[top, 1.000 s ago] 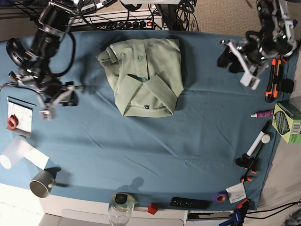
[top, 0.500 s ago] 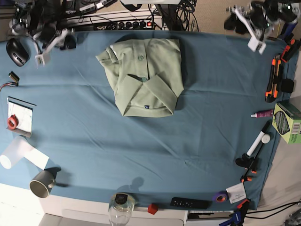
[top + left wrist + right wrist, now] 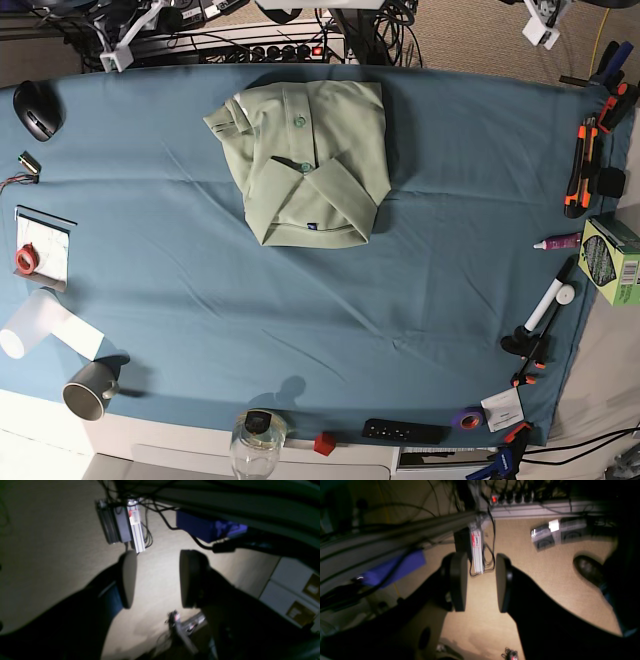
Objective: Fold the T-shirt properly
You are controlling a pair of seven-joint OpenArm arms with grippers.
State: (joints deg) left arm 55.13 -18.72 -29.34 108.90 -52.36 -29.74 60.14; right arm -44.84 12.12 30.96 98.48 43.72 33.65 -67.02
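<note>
Mostly cropped fingers (image 3: 125,38), folded T-shirt (image 3: 305,165), dim wrist views

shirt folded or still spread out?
Folded. The T-shirt lies as a compact rectangle on the blue cloth, sleeves tucked in, collar and buttons on top.

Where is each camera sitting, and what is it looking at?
Base: up high, looking straight down at the blue table cloth and folded T-shirt; only a bit of each arm shows at the top corners.
Left wrist: on the left arm, looking past the open left gripper at the tan floor.
Right wrist: on the right arm, looking past the open right gripper, also at the floor, with a shoe.
Shared: both wrist views show the floor and a purple-blue thing under the table edge.
</note>
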